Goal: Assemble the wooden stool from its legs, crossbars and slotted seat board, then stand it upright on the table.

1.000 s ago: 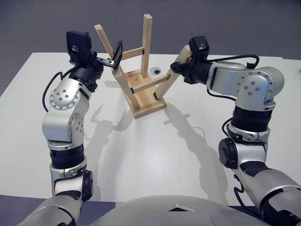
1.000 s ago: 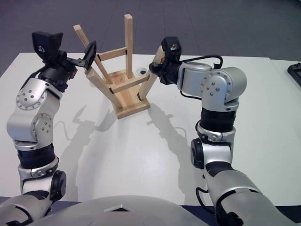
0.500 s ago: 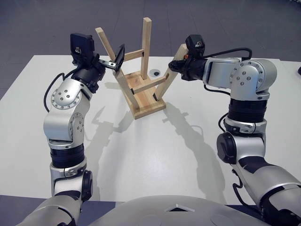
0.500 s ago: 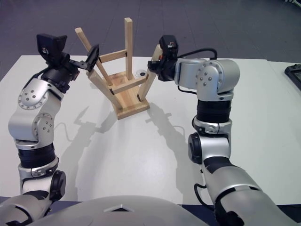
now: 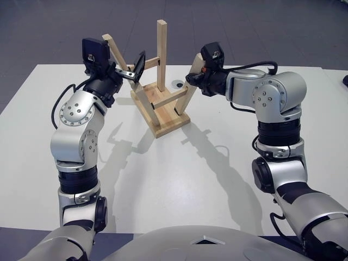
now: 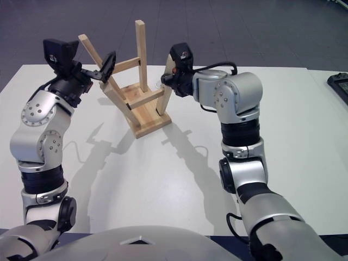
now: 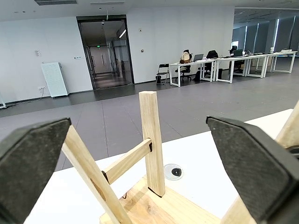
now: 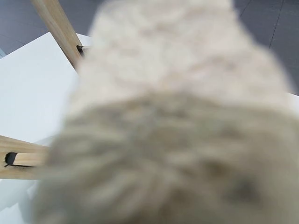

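The wooden stool point(image 5: 165, 120) lies upside down and tilted on the white table point(image 5: 179, 179), seat board down and legs up. My left gripper point(image 5: 134, 66) is open, its fingers short of the stool's left leg point(image 7: 88, 172) near the crossbar point(image 7: 126, 161); that leg touches neither pad point(image 7: 32, 158). My right gripper point(image 5: 194, 76) is shut on the top of the right leg point(image 5: 186, 100), whose blurred end point(image 8: 173, 116) sits right in front of the right wrist camera. A third leg point(image 5: 161, 54) points straight up between the two arms.
A round cable hole point(image 5: 177, 84) sits in the table just behind the stool. The table's far edge runs close behind both grippers. A dark object point(image 6: 340, 81) lies at the far right edge. Bare tabletop spreads in front of the stool.
My right gripper has moved left with the leg in it, tipping the stool's legs leftward. The left gripper has stayed almost in place, still open.
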{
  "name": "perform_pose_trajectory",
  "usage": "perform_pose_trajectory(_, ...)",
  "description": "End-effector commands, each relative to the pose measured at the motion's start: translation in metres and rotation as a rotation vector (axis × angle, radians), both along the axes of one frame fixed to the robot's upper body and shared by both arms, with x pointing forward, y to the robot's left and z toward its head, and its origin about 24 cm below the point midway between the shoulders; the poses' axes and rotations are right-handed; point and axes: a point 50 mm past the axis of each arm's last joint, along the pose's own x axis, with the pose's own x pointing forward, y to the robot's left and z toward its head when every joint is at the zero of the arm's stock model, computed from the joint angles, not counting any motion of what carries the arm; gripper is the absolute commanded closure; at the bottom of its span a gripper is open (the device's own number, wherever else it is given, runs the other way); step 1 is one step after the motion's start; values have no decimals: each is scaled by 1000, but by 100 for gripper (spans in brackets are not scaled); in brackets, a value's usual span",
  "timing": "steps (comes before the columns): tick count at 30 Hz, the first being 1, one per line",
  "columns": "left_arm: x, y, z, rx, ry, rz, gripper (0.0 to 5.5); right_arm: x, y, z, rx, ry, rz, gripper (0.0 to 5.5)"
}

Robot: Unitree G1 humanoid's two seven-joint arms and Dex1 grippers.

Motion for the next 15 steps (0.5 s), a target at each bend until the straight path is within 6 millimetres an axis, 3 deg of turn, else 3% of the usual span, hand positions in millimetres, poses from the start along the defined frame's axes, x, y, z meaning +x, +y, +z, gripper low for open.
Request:
perform_pose_trajectory(1,7,3,-3,-17,33,33,10,-44,7,-96,-182,383,139,442)
perform_pose_trajectory(6,13,4,4,-74,9,70,10,-29,-1,-94,-63,361,6,440)
perform_pose_trajectory(7,13,5,4,-81,8,76,10,-25,-3,-92,-50,348,-14,404)
perform_pose_trajectory(12,15,11,5,-106,13,105,10,-11,3,-78,3,302,-60,335)
perform_pose_trajectory(15,14,14,8,-128,-3,105,10,-15,11,-85,-40,299,-25,284)
